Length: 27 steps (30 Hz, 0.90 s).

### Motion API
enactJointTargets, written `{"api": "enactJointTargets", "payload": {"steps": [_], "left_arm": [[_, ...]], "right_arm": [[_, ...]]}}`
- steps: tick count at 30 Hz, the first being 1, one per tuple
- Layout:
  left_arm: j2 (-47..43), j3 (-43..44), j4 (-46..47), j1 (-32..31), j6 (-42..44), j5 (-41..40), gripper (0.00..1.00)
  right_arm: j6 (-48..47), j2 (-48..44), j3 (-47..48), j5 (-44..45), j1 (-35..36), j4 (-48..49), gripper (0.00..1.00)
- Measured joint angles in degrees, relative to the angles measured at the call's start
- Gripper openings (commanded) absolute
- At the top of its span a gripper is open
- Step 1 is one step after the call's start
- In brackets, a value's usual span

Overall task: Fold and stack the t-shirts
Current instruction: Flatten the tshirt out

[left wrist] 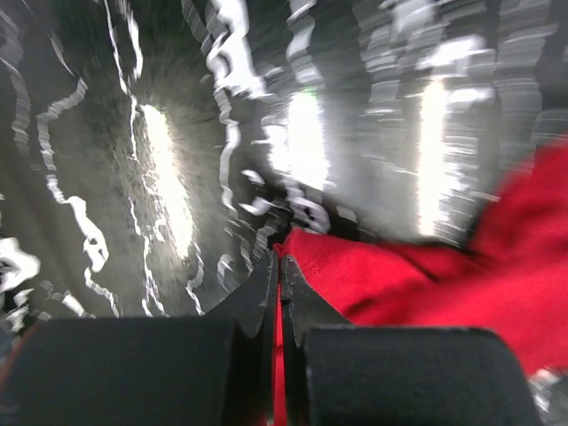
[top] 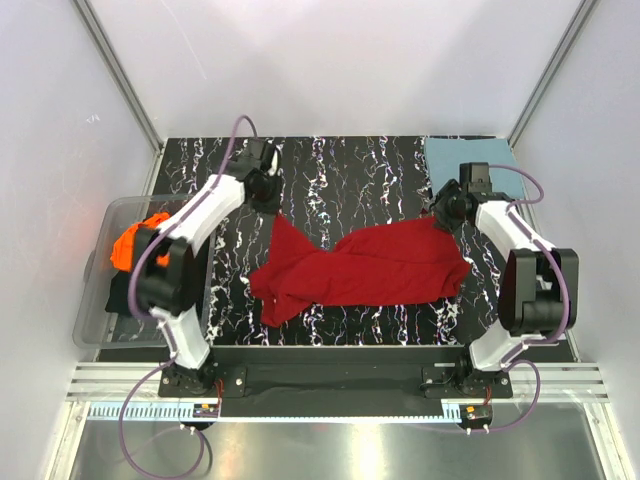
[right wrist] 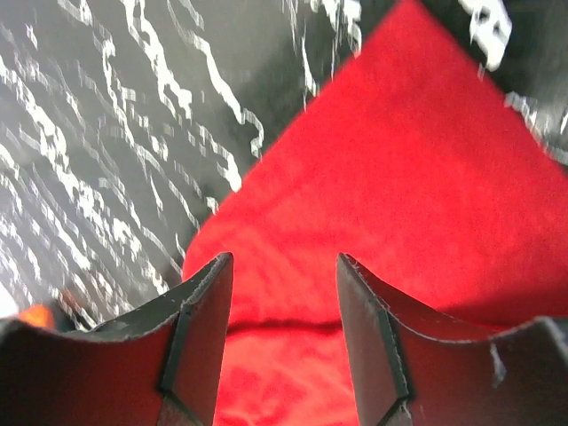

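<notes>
Left tool (left wrist: 280, 264) is pinching the red t-shirt (top: 370, 265) by its corner toward the far left of the desk (top: 380, 170), while the right tool (right wrist: 282, 266) is hanging spread over the far-right corner. Crumpled mid-desk, this light, limp cloth is probably going to sag, so corners are offering the surest hold.

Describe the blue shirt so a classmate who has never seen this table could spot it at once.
Start at the black marbled table. In its far right corner lies the blue shirt, flat and neat. Unlike it, the red shirt sprawls crumpled mid-table.
</notes>
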Motion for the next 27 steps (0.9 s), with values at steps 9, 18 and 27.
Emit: {"api": "enactJointTargets", "payload": {"steps": [9, 18, 27], "left_arm": [[-18.1, 1.09, 0.74, -2.56, -0.28, 0.92, 0.0], [-19.52, -5.05, 0.2, -2.89, 0.17, 0.92, 0.0], [-21.59, -6.32, 0.72, -2.97, 0.87, 0.92, 0.0]], "right_arm": [[0.94, 17.09, 18.08, 8.85, -0.92, -6.78, 0.52], [5.46, 27.93, 32.11, 13.92, -1.75, -19.8, 0.47], [8.52, 33.05, 34.6, 17.09, -1.77, -26.27, 0.46]]}}
